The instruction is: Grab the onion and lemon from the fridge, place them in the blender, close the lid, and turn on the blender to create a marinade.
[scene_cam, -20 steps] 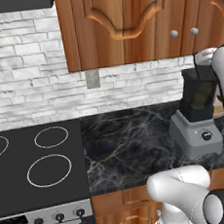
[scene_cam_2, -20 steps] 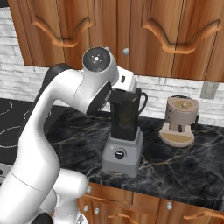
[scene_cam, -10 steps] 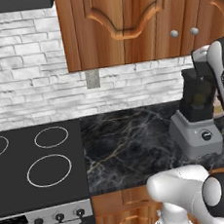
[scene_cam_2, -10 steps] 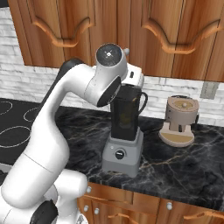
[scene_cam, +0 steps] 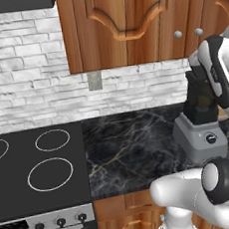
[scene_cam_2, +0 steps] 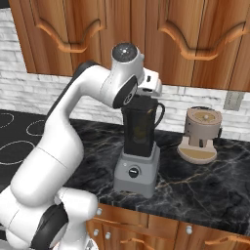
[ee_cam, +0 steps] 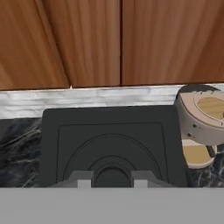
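The blender (scene_cam_2: 136, 168) stands on the black marble counter, a grey base with a round knob under a dark jar (scene_cam_2: 140, 128). It also shows at the right in the left base view (scene_cam: 203, 136). A dim tan-yellow shape shows through the jar (scene_cam: 203, 102); I cannot tell onion from lemon in it. The dark square lid (ee_cam: 109, 135) lies flat on the jar's top. My gripper (ee_cam: 111, 180) comes down on it from above, and its fingertips (ee_cam: 83, 179) press either side of the lid's round centre knob. The fridge is out of view.
A tan coffee machine (scene_cam_2: 200, 134) stands just right of the blender, close to the lid in the hand view (ee_cam: 203, 120). Wooden wall cabinets (scene_cam: 126, 20) hang low over the jar. The black cooktop (scene_cam: 36, 164) lies to the left, past bare counter (scene_cam: 129, 145).
The arm's upper joints have swung to the right over the blender. The hand has stayed at the jar's top, rising slightly higher. The blender has not moved.
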